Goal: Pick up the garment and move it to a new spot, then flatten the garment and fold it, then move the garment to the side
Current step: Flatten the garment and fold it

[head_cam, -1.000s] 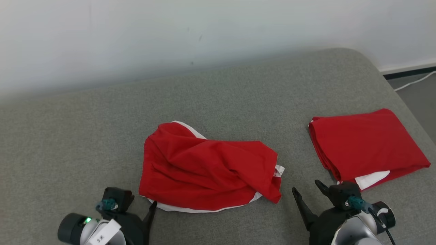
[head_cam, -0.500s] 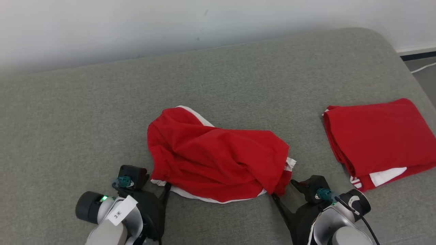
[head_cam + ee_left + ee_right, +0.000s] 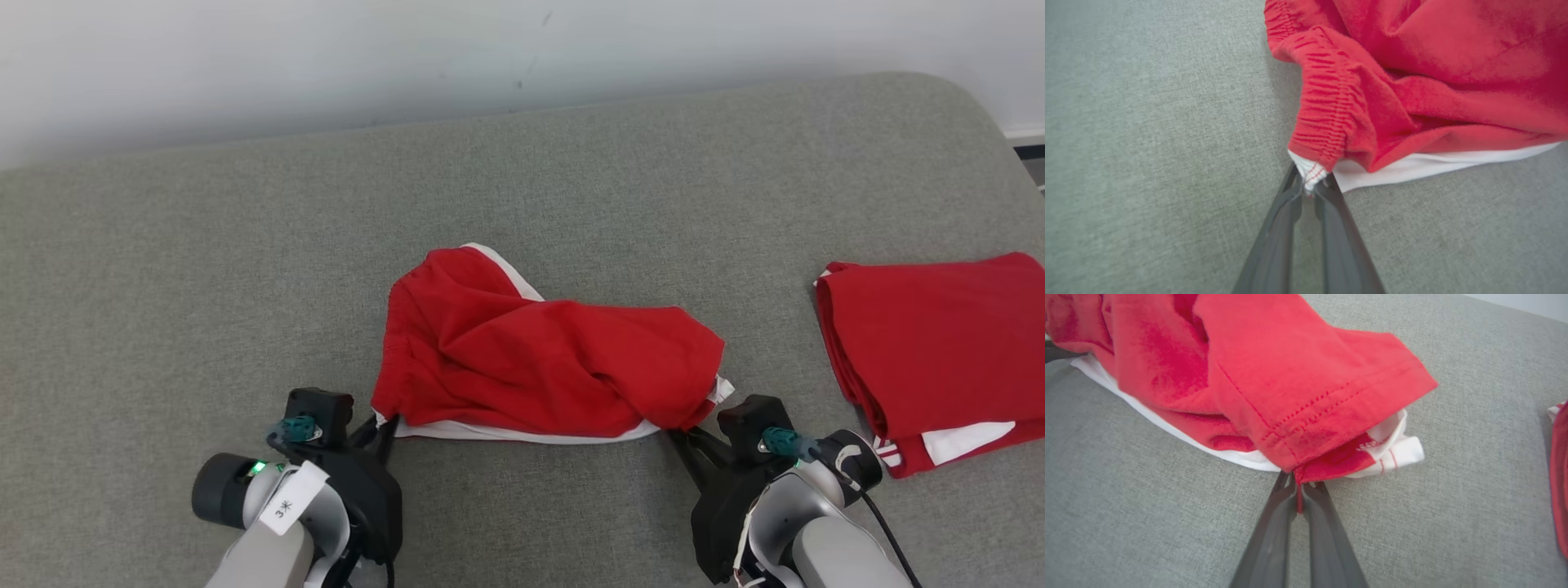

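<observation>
On garment [image 3: 555, 359] corners, hands [image 3: 382, 425] [image 3: 679, 434] newly tight

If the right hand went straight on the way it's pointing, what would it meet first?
The crumpled garment. The right hand is shut on its hem corner, so going straight on would probably just push into the bunched red cloth right ahead. How deep that pile is, is hard to tell.
</observation>
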### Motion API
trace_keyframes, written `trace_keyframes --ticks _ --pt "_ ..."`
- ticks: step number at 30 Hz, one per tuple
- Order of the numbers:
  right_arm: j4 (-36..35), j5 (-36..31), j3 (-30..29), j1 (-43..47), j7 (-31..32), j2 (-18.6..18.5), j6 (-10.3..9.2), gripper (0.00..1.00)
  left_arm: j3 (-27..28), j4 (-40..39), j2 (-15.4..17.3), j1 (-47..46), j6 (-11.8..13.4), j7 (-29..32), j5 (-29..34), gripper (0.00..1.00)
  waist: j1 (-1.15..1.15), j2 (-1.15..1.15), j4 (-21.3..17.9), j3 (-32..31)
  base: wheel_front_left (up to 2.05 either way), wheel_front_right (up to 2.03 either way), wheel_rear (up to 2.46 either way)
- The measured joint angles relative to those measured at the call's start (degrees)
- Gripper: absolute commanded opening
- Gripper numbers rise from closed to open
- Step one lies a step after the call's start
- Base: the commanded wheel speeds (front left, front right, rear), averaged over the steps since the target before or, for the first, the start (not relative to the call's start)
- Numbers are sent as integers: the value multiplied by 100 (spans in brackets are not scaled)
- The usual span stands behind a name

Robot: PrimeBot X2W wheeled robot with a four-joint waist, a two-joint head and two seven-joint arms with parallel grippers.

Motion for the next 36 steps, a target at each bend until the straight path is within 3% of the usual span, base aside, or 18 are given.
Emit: trace_keyframes --ticks 9,16,20,26,28,29,30,31,36 --pt "-500 864 -59 425 -127 -41 75 0 352 -202 89 173 10 -527 -279 0 -1 0 23 -337 0 0 0" --pt "-1558 1840 704 1060 178 -642 82 0 576 -1096 223 1042 230 -829 -439 0 -2 -1 17 -663 0 0 0" --pt "-2345 2629 749 1257 299 -910 82 0 669 -1703 229 1469 408 -795 -578 0 -2 -2 34 -789 0 0 0" --pt "-2611 3308 563 1163 708 -1174 82 0 538 -1920 249 1440 549 -357 -509 0 -2 -2 100 -761 0 0 0" --pt "-2460 3371 443 921 905 -1183 82 16 495 -1892 253 1276 571 -148 -459 0 -2 -2 102 -699 0 0 0" --pt "-2358 3375 370 759 988 -1154 82 32 461 -1856 254 1121 593 -51 -358 21 -2 -1 102 -662 0 0 0" --pt "-2238 3375 310 584 1043 -1128 82 100 453 -1822 248 946 619 18 -286 82 -1 -1 99 -620 0 0 0" --pt "-2154 3382 227 419 1080 -1077 79 100 449 -1794 247 779 639 110 -268 100 -1 -1 94 -578 0 0 0" --pt "-1755 3307 62 -247 1155 -810 -199 100 448 -1570 207 359 715 411 -189 100 0 -1 55 -355 0 0 0"
